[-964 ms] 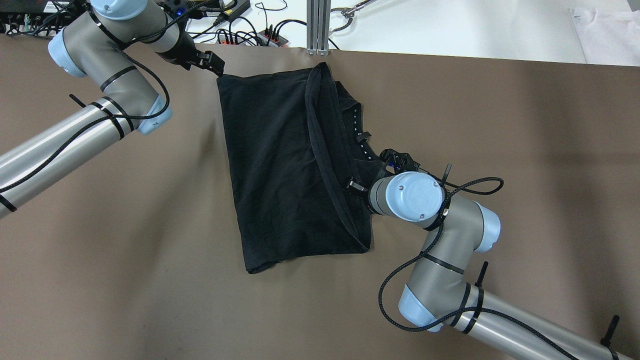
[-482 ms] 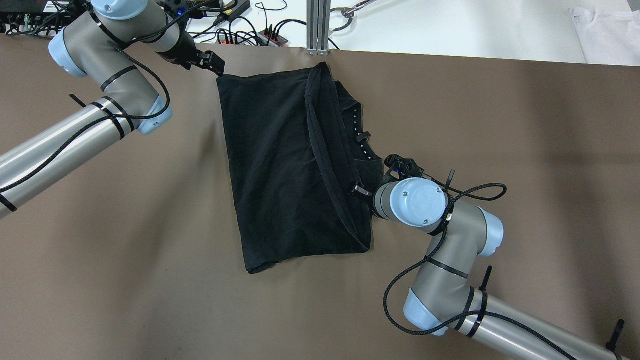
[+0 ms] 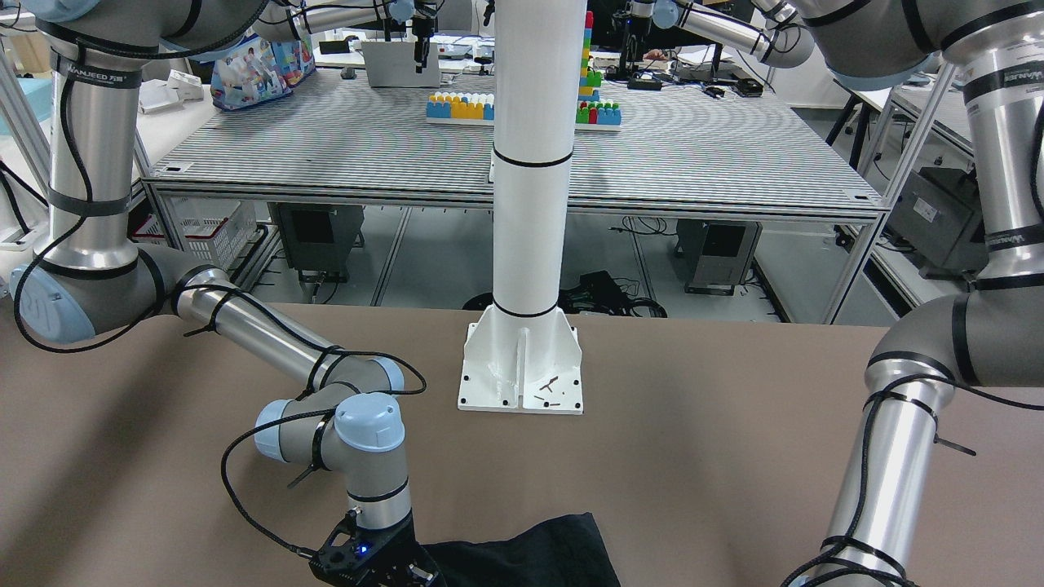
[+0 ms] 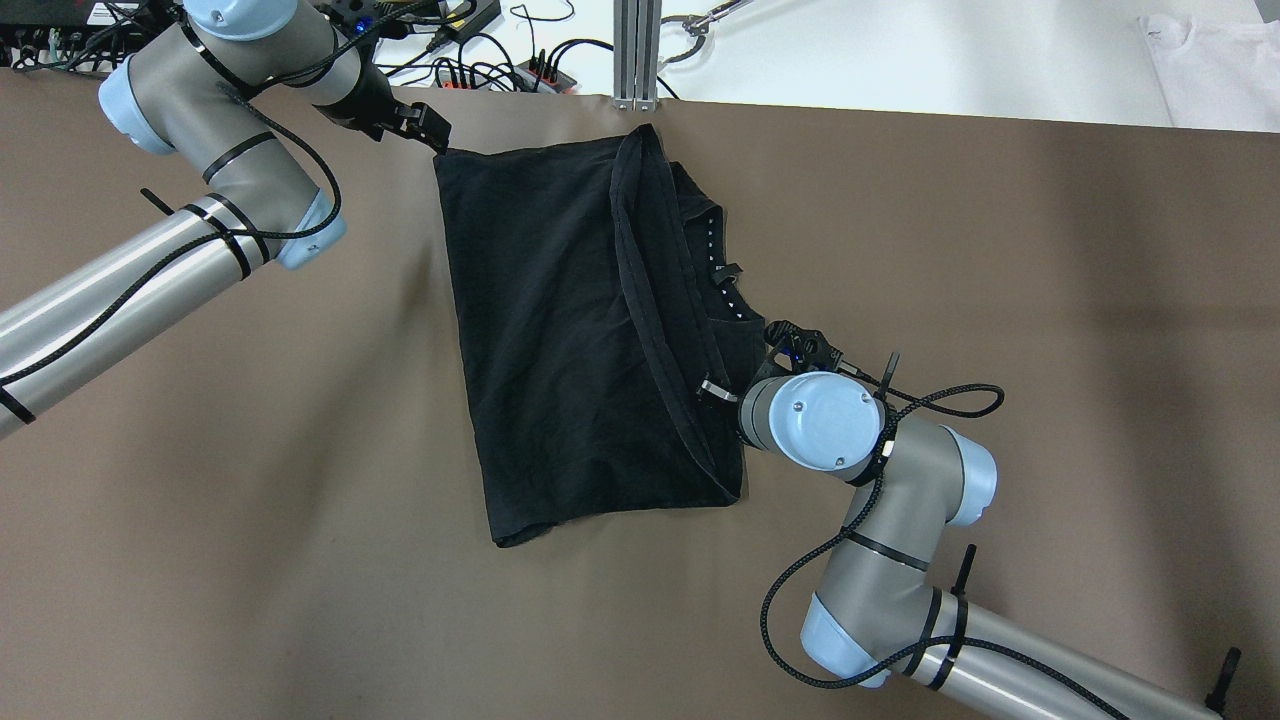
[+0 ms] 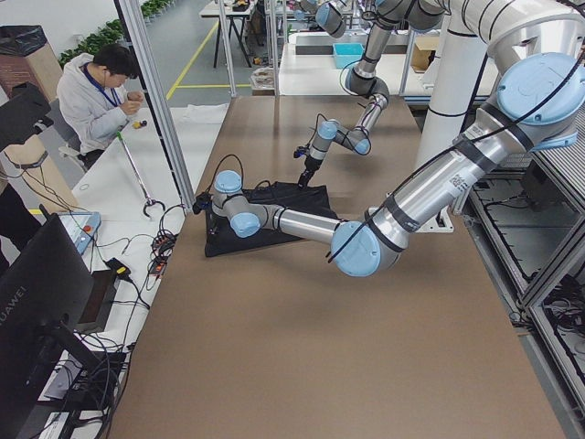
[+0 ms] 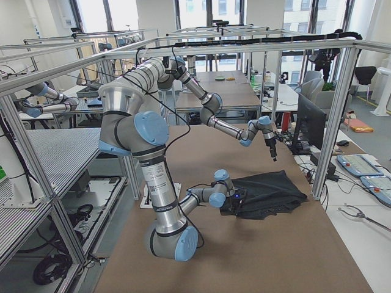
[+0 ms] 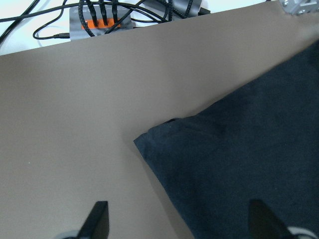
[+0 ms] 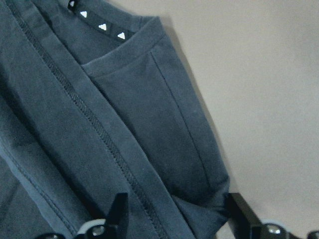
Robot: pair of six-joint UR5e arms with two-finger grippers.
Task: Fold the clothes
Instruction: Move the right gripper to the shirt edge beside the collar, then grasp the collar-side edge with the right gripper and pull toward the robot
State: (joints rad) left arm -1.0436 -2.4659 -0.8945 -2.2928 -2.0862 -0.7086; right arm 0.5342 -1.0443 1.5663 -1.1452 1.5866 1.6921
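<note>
On the brown tabletop (image 4: 250, 500) the black garment (image 4: 560, 330) looks light and limp, best pinched at its hemmed corners; both my jaws are released.

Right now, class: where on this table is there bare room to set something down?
Free: the table right of the black garment beyond the right arm, and the near-left stretch beside the left arm. Crowded: the garment's edges, where the left gripper and right gripper hover.
</note>
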